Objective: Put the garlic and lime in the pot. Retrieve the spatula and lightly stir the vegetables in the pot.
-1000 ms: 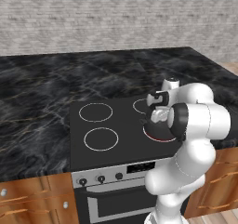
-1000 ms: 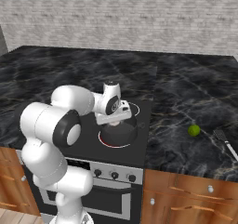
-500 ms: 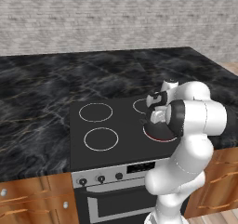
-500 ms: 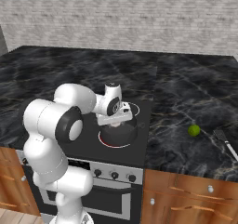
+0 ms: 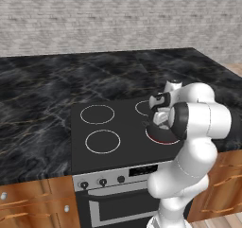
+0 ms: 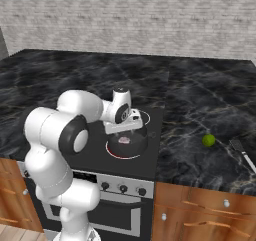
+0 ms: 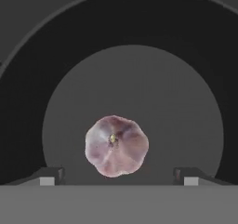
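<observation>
Jaws (image 7: pixel 119 179) stood wide open and held nothing, hanging directly above the pot (image 6: pixel 131 144) on the near right burner of the stove (image 5: pixel 113 127). Garlic (image 7: pixel 116 145) lay on the pot floor between the fingertips (image 7: pixel 51 176), clear of both. Lime (image 6: pixel 208 140) sat on the worktop (image 6: pixel 200 115) to the right, beside the spatula (image 6: pixel 242 153).

Arm bent low, gripper (image 7: pixel 116 177) jaws wide apart.
</observation>
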### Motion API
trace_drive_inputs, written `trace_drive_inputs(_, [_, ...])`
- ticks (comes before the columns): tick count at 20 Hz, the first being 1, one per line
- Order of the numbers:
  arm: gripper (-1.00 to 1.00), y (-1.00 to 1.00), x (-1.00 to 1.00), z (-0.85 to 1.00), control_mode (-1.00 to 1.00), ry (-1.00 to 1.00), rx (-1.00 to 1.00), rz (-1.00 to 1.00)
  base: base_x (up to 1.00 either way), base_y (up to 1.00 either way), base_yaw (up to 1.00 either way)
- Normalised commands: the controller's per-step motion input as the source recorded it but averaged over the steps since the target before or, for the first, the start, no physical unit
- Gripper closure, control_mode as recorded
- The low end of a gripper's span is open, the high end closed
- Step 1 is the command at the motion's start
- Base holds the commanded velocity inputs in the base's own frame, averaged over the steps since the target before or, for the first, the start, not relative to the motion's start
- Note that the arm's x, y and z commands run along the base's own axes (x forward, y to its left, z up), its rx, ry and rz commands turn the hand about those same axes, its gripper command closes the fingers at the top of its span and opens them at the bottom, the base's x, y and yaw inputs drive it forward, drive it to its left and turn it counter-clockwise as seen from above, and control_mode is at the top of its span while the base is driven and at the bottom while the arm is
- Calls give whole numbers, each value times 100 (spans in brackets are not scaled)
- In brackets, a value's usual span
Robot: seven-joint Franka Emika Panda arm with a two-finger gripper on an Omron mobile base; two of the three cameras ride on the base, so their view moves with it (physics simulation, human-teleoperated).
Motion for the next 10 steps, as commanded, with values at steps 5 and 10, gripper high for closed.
trace_drive_inputs(5, [-100,-16,-8,41,-100,0,0,-1,0,0,0])
trace_drive_inputs(10, [-100,-2,-83,44,-100,-1,0,0,0,0,0])
